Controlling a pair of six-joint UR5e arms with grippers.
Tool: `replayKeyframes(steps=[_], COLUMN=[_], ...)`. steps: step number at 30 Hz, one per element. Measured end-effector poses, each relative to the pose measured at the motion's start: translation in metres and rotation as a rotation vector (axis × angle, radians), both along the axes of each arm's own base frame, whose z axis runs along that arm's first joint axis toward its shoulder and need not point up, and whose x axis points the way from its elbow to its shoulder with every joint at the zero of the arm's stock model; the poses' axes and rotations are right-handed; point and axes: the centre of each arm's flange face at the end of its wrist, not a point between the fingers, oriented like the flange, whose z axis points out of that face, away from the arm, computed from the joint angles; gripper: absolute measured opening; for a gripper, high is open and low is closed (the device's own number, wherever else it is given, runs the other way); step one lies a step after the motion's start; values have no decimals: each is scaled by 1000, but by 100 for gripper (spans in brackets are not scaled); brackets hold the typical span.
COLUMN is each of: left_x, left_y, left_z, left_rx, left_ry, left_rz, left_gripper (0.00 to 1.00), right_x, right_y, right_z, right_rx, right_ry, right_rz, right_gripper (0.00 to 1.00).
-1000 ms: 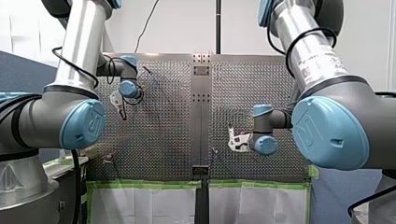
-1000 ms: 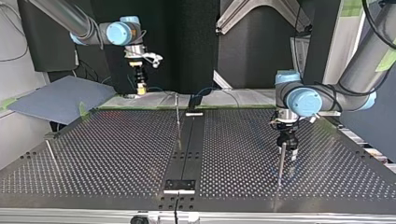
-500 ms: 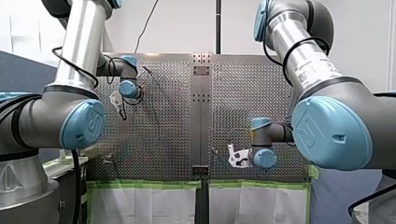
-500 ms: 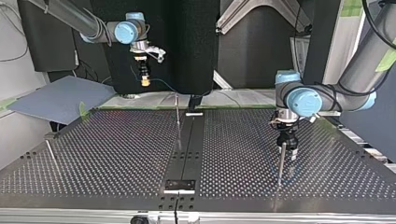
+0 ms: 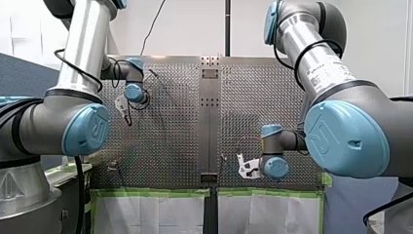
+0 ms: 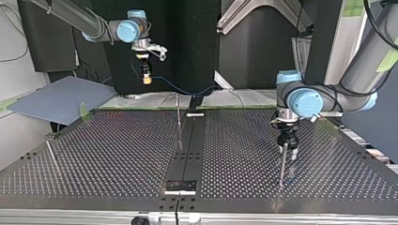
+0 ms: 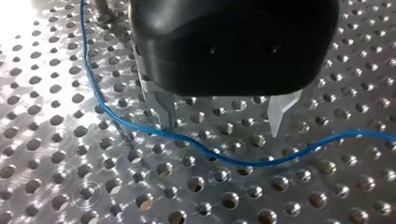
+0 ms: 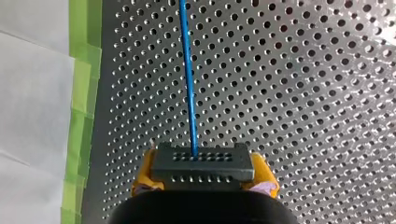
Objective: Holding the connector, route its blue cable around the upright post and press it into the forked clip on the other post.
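Note:
In the right wrist view my right gripper is shut on the black connector, yellow pads on either side of it. The blue cable leaves the connector and runs straight ahead over the perforated plate. In the top view this gripper hangs high beyond the table's far edge, with the cable sagging toward the middle. My left gripper is open, its metal fingertips along the cable lying on the plate. It stands low beside an upright post.
A thin post stands by the black centre strip. Another post leans near the top view's left edge. Green tape and white sheets line the table's near edge in the front view. A blue-grey board lies off the far left corner.
My right gripper, with the connector, has risen and shifted right in the top view, lifting the cable off the table. My left arm has stayed put.

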Motion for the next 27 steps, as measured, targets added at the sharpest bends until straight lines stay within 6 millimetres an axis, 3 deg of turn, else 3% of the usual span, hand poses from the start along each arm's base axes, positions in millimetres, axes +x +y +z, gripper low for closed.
replayKeyframes(steps=[8, 14, 27], left_x=[-7, -16, -64], left_y=[-4, -3, 8], left_z=[-2, 10, 22], left_rx=[-44, -93, -117], left_ry=[45, 61, 115], left_rz=[-17, -16, 0], left_gripper=[100, 100, 100], right_x=[6, 10, 10], right_y=[5, 8, 7], right_z=[0, 0, 0], right_rx=[-8, -9, -10], right_ry=[22, 21, 17], right_rz=[26, 43, 45], right_gripper=[0, 0, 0])
